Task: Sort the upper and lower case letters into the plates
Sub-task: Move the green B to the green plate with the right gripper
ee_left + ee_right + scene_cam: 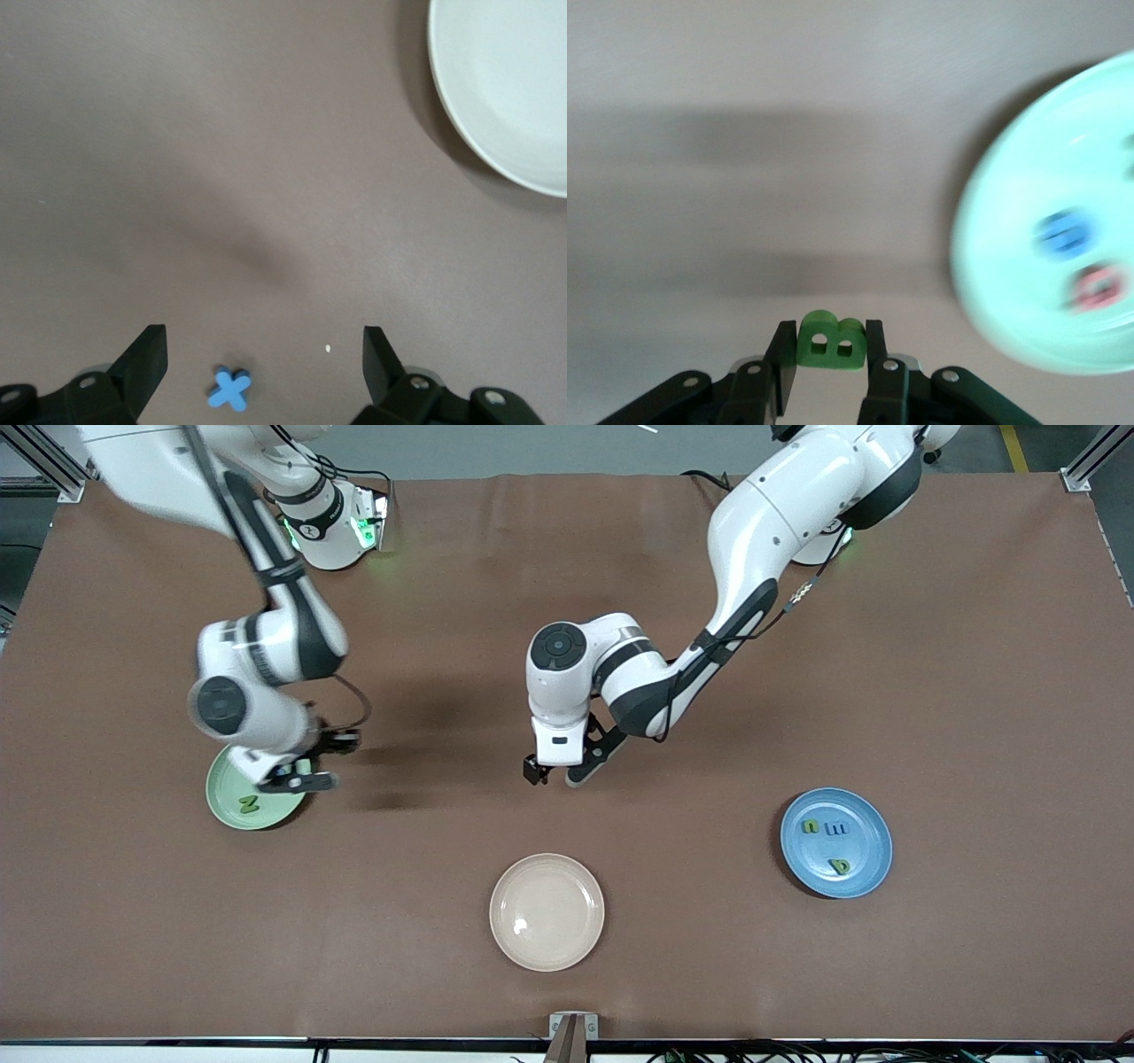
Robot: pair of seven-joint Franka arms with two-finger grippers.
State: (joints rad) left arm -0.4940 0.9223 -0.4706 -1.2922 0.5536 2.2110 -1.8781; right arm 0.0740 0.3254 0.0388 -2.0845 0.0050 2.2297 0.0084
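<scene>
My right gripper (306,779) hangs over the edge of the mint green plate (232,802) and is shut on a green letter B (830,342). A green N (249,804) lies in that plate. The right wrist view shows the plate (1010,292) blurred, with a blue letter (1063,235) and a pink letter (1099,288) in it. My left gripper (551,773) is open over the table's middle, with a blue x (230,389) on the cloth between its fingers (146,359). The blue plate (864,841) holds a green n (811,826), a blue m (837,828) and a green b (839,865).
A cream-beige plate (547,911) sits nearer the front camera than my left gripper; its rim also shows in the left wrist view (505,88). A brown cloth (974,691) covers the table.
</scene>
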